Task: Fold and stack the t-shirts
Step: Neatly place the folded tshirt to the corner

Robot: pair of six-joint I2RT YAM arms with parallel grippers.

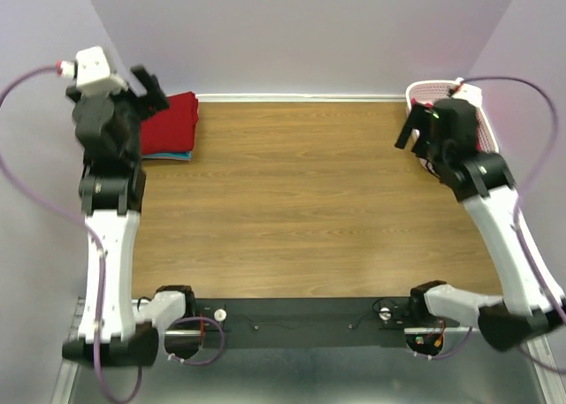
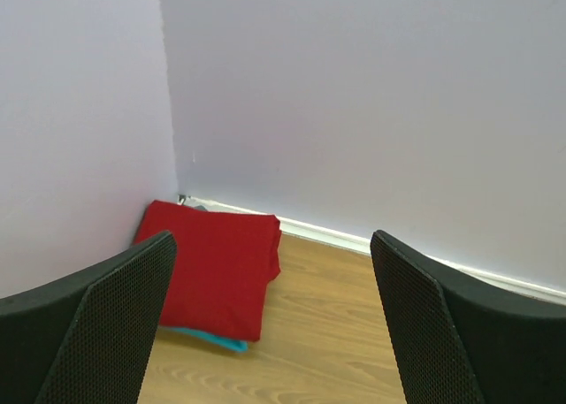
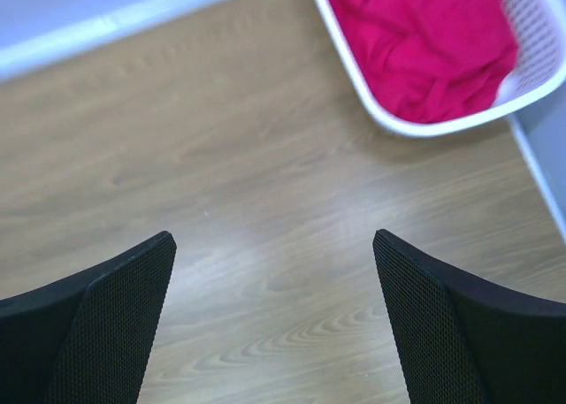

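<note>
The left gripper (image 1: 150, 90), spread and empty, is held high up, well away from the folded dark red t-shirt (image 1: 172, 121), which lies on the turquoise t-shirt (image 2: 212, 338) at the bench's (image 1: 301, 201) ten o'clock corner. The right gripper (image 1: 414, 130), likewise spread, should reach toward its one o'clock into the basket (image 3: 442, 125), pinch only the pinkish-red t-shirt (image 3: 416, 41), seemingly bunched, and lift it clear of the rim.

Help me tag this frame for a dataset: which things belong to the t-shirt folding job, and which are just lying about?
Part of the job: dark red t-shirt, folded in the far left corner; turquoise t-shirt, under it; pinkish-red t-shirt, crumpled in the basket.
Just there: white basket; wooden table.
</note>
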